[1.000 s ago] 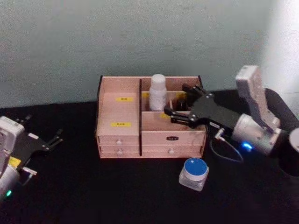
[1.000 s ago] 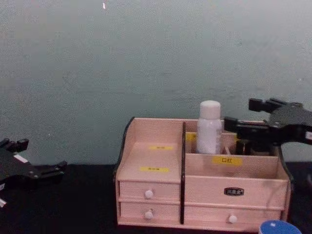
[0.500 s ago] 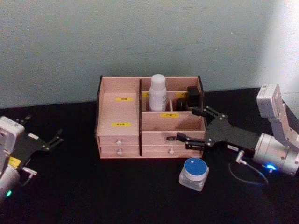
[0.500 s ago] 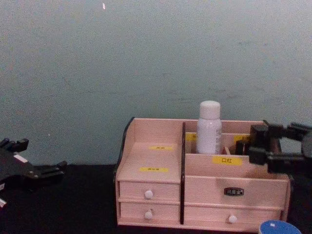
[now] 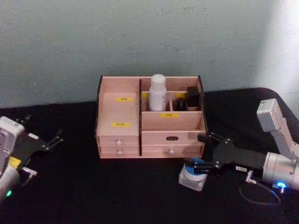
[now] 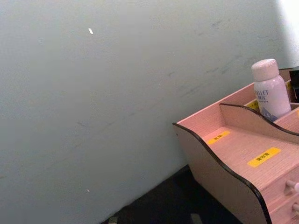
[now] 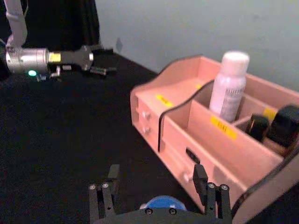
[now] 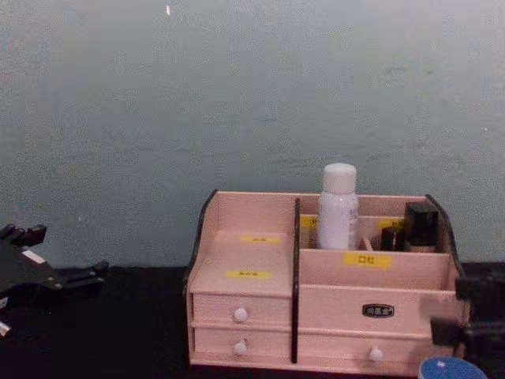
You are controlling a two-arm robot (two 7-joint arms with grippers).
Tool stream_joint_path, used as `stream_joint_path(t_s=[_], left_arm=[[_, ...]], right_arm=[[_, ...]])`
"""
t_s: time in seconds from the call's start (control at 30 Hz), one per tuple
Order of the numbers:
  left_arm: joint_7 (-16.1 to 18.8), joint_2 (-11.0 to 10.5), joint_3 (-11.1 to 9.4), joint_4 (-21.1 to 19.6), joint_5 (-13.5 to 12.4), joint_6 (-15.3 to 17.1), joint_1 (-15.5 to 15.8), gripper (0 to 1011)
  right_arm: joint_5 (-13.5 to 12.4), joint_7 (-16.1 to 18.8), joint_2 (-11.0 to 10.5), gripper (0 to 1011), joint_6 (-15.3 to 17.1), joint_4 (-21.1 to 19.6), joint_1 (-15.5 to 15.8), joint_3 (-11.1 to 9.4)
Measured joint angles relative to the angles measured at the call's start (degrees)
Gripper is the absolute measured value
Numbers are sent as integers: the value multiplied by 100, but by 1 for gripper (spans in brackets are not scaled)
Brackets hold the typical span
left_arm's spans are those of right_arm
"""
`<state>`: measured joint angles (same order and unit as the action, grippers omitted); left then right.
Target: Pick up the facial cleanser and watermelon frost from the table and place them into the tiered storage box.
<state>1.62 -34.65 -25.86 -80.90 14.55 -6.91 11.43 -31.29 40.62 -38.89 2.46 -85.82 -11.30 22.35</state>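
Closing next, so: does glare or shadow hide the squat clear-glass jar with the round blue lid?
Head view: glare whitens the wall upper right, away from the squat blue-lidded glass jar; the black right gripper, open above it, merges with the black table. Right wrist view: jar unshadowed, seen between the fingers. Chest view: even light, left gripper parked left.

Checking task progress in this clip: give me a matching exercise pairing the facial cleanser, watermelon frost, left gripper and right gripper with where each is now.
1 facial cleanser
2 watermelon frost
3 left gripper
4 right gripper

A open, above the jar
B upright in the tiered storage box
C on the table before the box
D idle at the table's left

Pairs: 1-B, 2-C, 3-D, 4-A
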Motion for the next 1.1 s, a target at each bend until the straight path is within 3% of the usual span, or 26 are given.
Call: stream_joint_path(t_s=[0.2,0.5,1.1], left_arm=[[0,0,0,0,0,0,0,1001],[0,0,0,0,0,0,0,1001],[0,0,0,0,0,0,0,1001]], right_arm=[[-62,-42,-100,1000,174,48,26,124],[-64,-123,-85,1000,302,272,-85,326],[-34,-199,-70,1000,278,430,-162,428]])
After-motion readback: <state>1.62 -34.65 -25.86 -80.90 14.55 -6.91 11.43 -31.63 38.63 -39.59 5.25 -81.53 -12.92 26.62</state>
